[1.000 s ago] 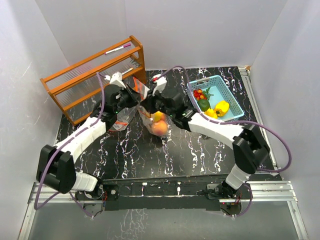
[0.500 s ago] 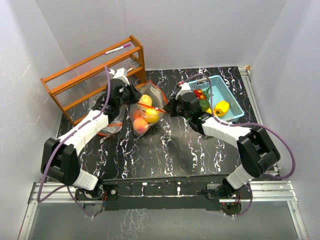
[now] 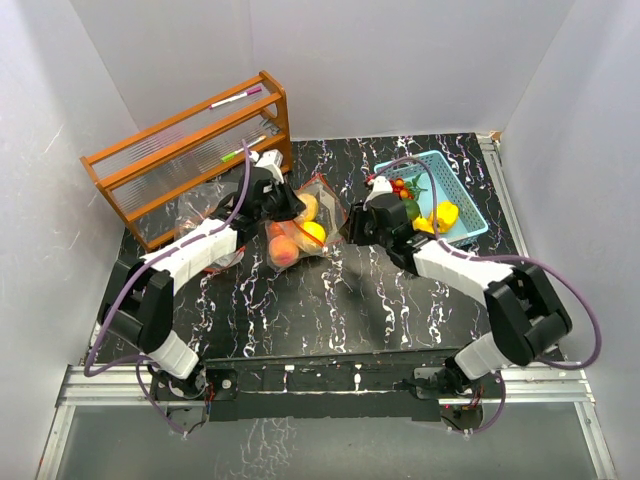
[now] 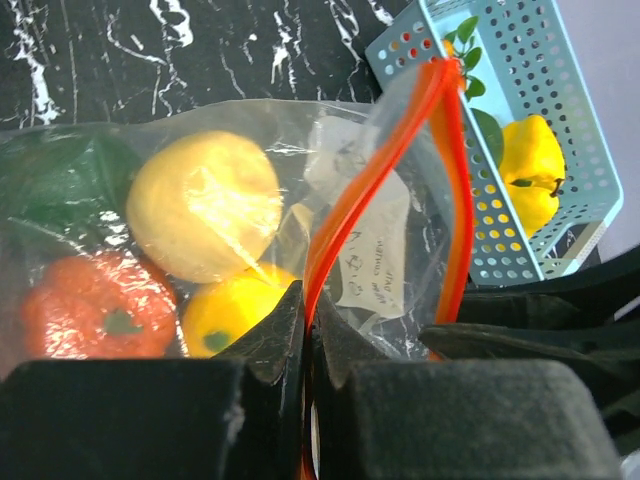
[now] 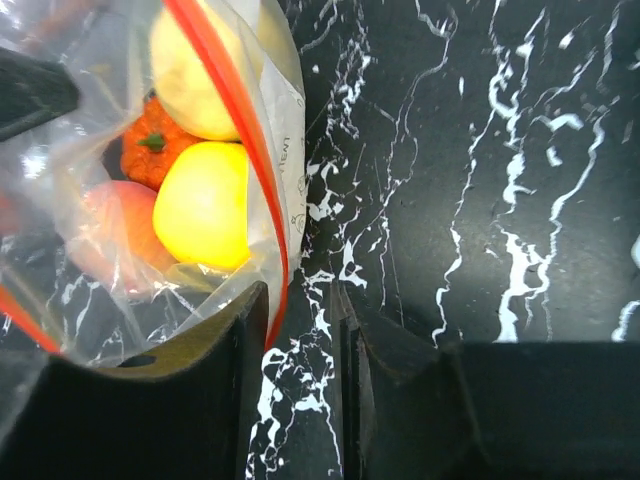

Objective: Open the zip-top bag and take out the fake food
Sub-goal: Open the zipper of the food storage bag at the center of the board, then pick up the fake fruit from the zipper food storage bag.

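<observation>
The fake food (image 3: 297, 238) lies inside the zip-top bag (image 3: 325, 205) at centre frame, its mouth gaping. The left gripper (image 4: 305, 335) clenches the orange zip rim (image 4: 345, 205). The right gripper (image 5: 300, 320) stands parted beside it, holding nothing. Opening seems done; next, the right gripper must reach in for a fruit.

Print on the bag label (image 4: 372, 262) too small to read, basket (image 4: 500, 240) cut off at frame edge — green food (image 4: 60, 180) blurred behind plastic

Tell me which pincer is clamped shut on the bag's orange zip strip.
The left pincer: it pinches the zip strip tight, while the right pincer stands parted, a gap visible.
</observation>
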{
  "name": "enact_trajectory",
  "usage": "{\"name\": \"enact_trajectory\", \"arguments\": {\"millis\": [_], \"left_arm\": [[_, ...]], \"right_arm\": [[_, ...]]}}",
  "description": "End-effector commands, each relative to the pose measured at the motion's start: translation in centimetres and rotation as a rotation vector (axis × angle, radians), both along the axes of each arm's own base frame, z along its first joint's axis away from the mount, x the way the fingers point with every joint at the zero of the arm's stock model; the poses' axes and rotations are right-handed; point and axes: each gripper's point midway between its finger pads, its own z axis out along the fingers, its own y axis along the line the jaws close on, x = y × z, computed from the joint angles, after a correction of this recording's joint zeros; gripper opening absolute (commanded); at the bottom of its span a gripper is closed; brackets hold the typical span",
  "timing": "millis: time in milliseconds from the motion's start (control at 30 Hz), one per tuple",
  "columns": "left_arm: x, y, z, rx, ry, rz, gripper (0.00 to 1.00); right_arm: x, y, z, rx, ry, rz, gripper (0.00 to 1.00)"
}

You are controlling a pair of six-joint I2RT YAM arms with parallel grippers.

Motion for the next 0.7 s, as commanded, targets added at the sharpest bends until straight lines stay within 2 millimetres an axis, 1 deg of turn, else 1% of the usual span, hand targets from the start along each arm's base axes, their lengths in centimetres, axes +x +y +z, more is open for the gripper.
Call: {"name": "enact_trajectory", "arguments": {"millis": [0,33,133,233,267,300,333,367,400,433,567,667], "left_arm": [[0.6,-1.5,2.1,-0.027,-0.056,-0.027,0.0],[0.6,-1.7,1.9,-0.028,-0.053,-0.033,0.0],[0.4,-2.1,1.3,-0.027,-0.042,-0.042,0.0],[0.3,-2.5,0.8,-0.031,-0.034,-0.051,0.0],[0.3,-2.6,0.7,-0.034,-0.028,-0.055,0.0],[0.2,-2.7,0.6,-0.037,-0.024,-0.058,0.0],[0.2,-2.8,0.7,-0.043,-0.024,-0.062,0.0],[0.1,-2.9,0.8,-0.049,-0.027,-0.064,0.0],[0.1,-2.9,0.9,-0.053,-0.029,-0.066,0.0],[0.0,-3.0,1.0,-0.056,-0.031,-0.069,0.0],[-0.1,-2.9,1.4,-0.055,-0.036,-0.068,0.0],[-0.3,-2.7,1.6,-0.051,-0.041,-0.068,0.0]], "right_arm": [[0.7,-1.2,7.9,0.027,-0.195,-0.04,0.41],[0.6,-1.3,8.9,0.033,-0.212,-0.042,0.46],[0.3,-1.0,11.4,0.068,-0.259,-0.015,0.49],[0.3,0.3,12.9,0.105,-0.283,0.043,0.49],[0.4,0.8,13.1,0.119,-0.288,0.061,0.48],[0.6,1.2,12.9,0.13,-0.291,0.074,0.41],[0.9,1.6,12.7,0.137,-0.287,0.083,0.3],[1.2,2.0,12.1,0.138,-0.279,0.088,0.16],[1.5,2.3,11.5,0.137,-0.268,0.092,0.09],[1.9,2.6,10.9,0.136,-0.258,0.098,0.08],[2.8,4.2,8.9,0.16,-0.231,0.13,0.08],[3.7,5.0,7.3,0.164,-0.216,0.138,0.08]]}}
